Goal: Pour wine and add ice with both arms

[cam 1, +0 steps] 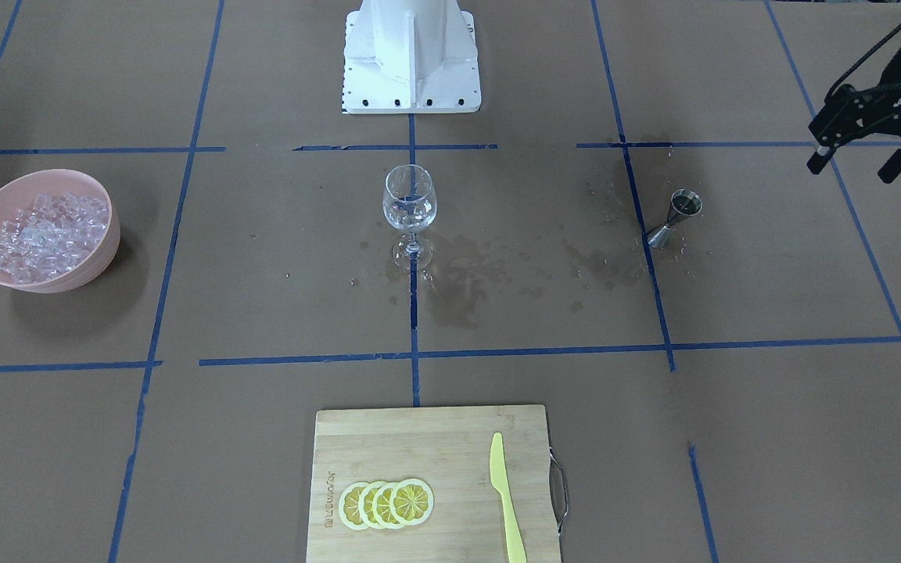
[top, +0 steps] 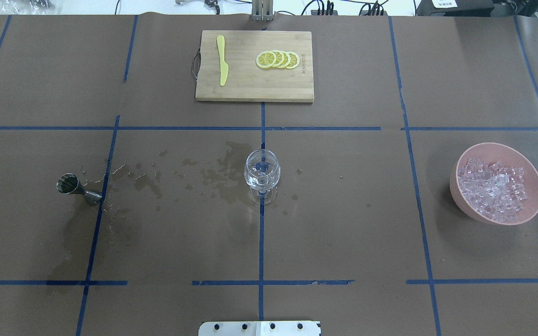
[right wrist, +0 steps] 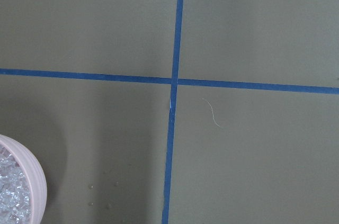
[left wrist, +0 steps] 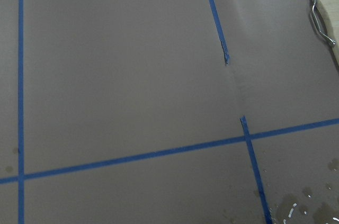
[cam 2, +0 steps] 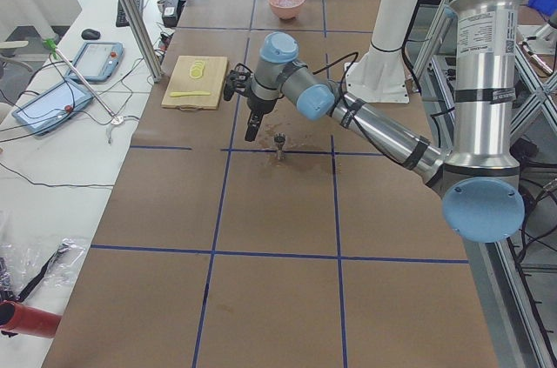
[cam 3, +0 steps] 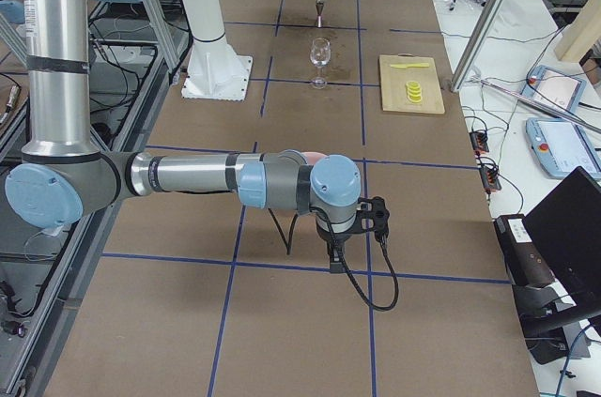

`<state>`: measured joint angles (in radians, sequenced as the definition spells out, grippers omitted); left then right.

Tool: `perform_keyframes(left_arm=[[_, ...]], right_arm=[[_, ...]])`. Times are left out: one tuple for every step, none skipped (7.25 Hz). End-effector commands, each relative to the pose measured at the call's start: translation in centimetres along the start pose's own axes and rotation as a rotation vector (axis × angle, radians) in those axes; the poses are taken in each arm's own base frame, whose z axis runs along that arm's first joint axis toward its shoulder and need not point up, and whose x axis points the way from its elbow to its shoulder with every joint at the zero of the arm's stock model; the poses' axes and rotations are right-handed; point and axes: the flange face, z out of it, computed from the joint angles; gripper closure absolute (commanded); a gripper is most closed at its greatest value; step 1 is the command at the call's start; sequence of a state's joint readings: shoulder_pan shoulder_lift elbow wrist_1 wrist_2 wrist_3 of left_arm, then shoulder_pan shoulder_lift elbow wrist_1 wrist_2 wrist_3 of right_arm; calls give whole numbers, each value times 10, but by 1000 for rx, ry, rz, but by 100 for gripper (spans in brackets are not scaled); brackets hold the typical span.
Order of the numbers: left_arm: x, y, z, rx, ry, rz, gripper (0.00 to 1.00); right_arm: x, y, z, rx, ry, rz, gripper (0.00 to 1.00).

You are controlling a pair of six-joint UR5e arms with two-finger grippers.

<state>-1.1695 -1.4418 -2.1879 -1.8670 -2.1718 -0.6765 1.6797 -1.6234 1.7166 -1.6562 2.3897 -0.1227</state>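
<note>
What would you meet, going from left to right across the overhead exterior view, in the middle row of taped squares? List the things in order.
jigger → wine glass → pink bowl holding the ice

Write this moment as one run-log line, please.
left gripper open, empty; right gripper unclear; wine little, in wine glass; ice in pink bowl
</note>
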Motion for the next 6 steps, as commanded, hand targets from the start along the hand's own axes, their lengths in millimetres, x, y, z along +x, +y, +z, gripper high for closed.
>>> perform_keyframes(left_arm=[[-5, 64, 1, 82, 63, -38, 0], [9, 70, 10, 80, 69, -73, 0], [39, 82, 28, 92, 51, -108, 0], [62, 98, 30, 108, 45, -122, 0], [74, 109, 37, 138, 19, -103, 0], [88, 121, 47, 149, 10, -118, 0]], right_arm=[[-4, -2, -5, 11, 21, -13, 0], [-6, -4, -9, 16, 31, -19, 0], [-10, -5, -11, 20, 28, -18, 0], [-10, -4, -10, 19, 31, -12, 0], [-9, -4, -10, 18, 29, -10, 0], [-7, -2, -7, 13, 23, -4, 0]])
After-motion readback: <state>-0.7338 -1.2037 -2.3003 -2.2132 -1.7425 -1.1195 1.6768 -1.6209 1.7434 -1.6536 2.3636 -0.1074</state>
